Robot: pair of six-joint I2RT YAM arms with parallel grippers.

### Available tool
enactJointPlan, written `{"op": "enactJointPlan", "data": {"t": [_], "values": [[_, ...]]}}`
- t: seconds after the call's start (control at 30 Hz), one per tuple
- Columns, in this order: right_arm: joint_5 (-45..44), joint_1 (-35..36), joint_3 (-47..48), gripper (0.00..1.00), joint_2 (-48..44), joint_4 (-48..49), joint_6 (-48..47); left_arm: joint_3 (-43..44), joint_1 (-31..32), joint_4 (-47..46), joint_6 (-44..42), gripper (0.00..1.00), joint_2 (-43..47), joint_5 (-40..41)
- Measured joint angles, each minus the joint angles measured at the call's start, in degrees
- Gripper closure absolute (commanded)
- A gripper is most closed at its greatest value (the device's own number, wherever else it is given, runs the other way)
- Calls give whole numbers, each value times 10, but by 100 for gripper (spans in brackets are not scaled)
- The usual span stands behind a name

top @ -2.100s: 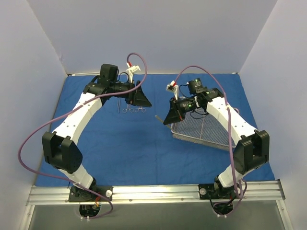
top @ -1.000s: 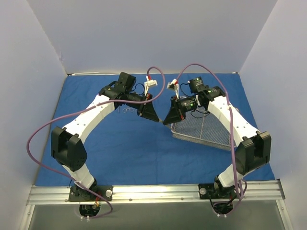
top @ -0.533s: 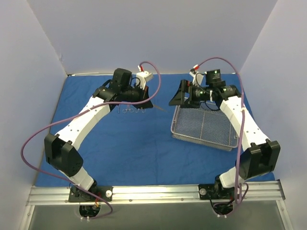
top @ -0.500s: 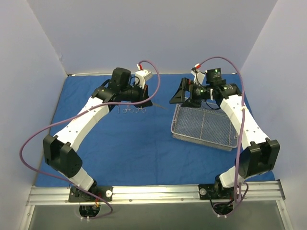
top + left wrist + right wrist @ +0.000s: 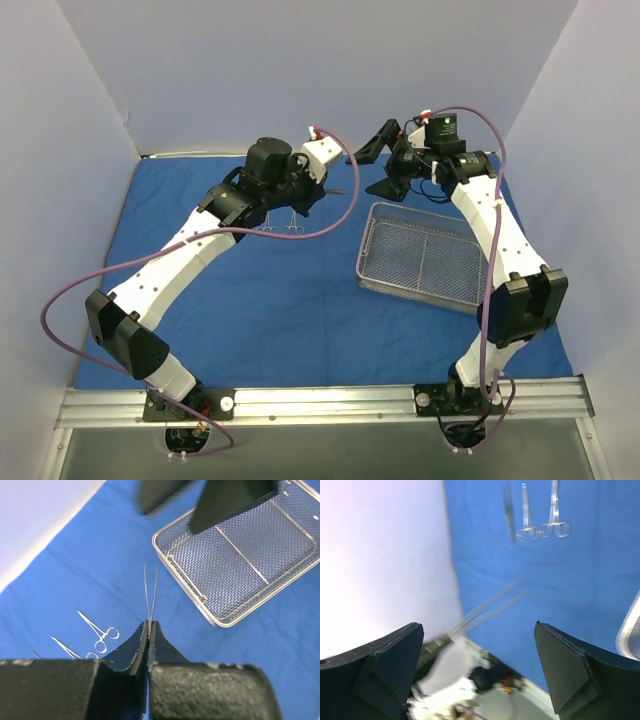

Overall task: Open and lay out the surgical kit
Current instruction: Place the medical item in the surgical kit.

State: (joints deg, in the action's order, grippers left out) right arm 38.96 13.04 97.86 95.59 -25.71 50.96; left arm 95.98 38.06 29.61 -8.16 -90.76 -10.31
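One instrument [image 5: 150,592] in left tool [image 5: 149,629] overhangs bare cloth [image 5: 75,570] beside tray [image 5: 162,548].

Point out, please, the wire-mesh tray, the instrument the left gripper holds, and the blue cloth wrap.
Wire-mesh tray [image 5: 405,250], top external view, bare mesh floor.
Held instrument [image 5: 150,615], left wrist view, where its thin prongs converge.
Blue cloth wrap [image 5: 270,300], top external view, bare middle area.

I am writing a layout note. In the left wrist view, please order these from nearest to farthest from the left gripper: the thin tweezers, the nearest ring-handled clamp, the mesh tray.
1. thin tweezers: pinched in the left gripper, pointing ahead.
2. ring-handled clamp: on the blue cloth, picture's left.
3. mesh tray: farther ahead, picture's right.
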Motion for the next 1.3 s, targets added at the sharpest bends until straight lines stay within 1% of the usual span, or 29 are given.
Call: {"op": "enactJointPlan", "data": {"t": [0.07,0.13,0.2,0.27,0.43,0.57,0.73,0.77,0.83,0.87,0.93,0.97,1.0,1.03,1.07,1.1,1.17,1.3], "values": [[1,7,0,1,8,19,42,5,13,2,-18,98,-1,21],[1,20,2,8,23,26,75,10,22,2,-36,98,-2,40],[0,37,11,29,42,19,96,14,28,2,-52,98,-2,57],[0,52,40,43,68,3,108,17,30,3,-65,98,-4,70],[0,68,47,49,77,-7,129,25,35,6,-89,98,-14,100],[0,65,36,59,77,1,144,25,40,8,-101,98,-17,109],[0,64,11,66,77,22,170,25,48,13,-104,98,-17,110],[0,64,9,70,77,25,174,25,49,13,-104,98,-17,110],[2,64,2,73,76,38,186,24,51,12,-104,98,-17,111],[3,64,-5,79,73,46,194,23,52,12,-104,98,-17,112],[3,64,-21,86,69,61,210,18,52,11,-104,97,-17,112],[3,64,-26,95,68,67,223,15,53,12,-104,94,-17,113],[2,64,-28,100,68,68,227,13,54,12,-103,89,-17,113],[0,64,-29,100,68,70,237,11,55,14,-103,76,-17,113],[-2,64,-29,100,68,72,245,9,56,16,-104,65,-17,113],[-2,63,-29,100,68,76,250,7,57,20,-102,56,-17,109],[-6,63,-29,100,66,80,244,4,59,26,-92,41,-17,98],[-35,63,-7,100,65,34,201,-17,56,27,-78,32,-8,68]]}}
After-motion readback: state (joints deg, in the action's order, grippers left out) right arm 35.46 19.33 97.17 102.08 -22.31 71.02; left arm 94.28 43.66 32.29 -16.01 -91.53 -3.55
